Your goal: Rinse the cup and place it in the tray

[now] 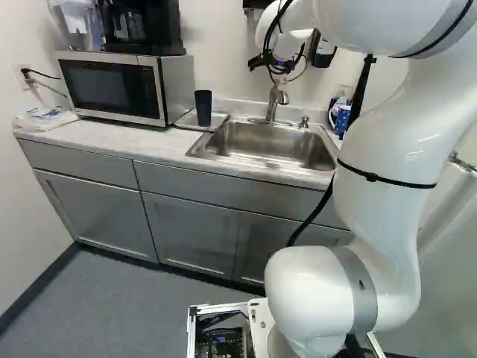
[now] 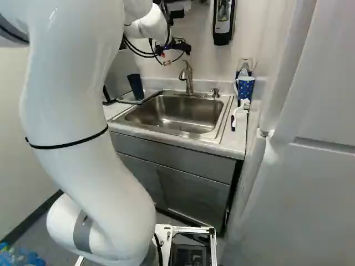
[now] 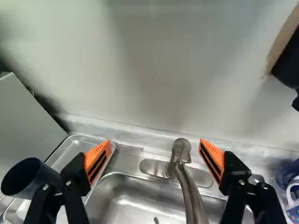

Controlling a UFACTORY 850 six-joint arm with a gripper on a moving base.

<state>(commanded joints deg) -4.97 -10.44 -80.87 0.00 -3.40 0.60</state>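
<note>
Pincer: gripper point(image 2: 175, 49) up over rear of sink, fingers wide apart, nothing btw pads point(image 3: 97, 161) in contact. Faucet point(image 3: 188, 189) shows in the gap btw fingers, below them, untouched.

Task cup: dark blue cup point(image 1: 203, 108), upright on metal tray point(image 3: 74, 145), L of sink point(image 2: 172, 113), R of microwave point(image 1: 108, 88). In wrist view cup lies just outside one finger, on the microwave side; mouth visible, contents can't tell.

Sink: stainless, set in pale ctr point(image 1: 153, 142) w/ grey cabs point(image 1: 97, 212) under. Soap pump point(image 2: 215, 93) R of faucet. Far R end of ctr: blue patterned mug point(image 2: 246, 87) w/ clear glass point(image 2: 244, 65) behind; white-handled brush point(image 2: 239, 108) near mug.

L end of ctr: white packet point(image 1: 45, 119) w/ blue markings, print too small to make out. Coffee maker point(image 1: 141, 26) atop microwave, black, no legible lettering at this dist. Wall dispenser point(image 2: 223, 22), black, pale front w/ small label, wording n/legible. Mug's pattern is spots, not text, AFAICT.
</note>
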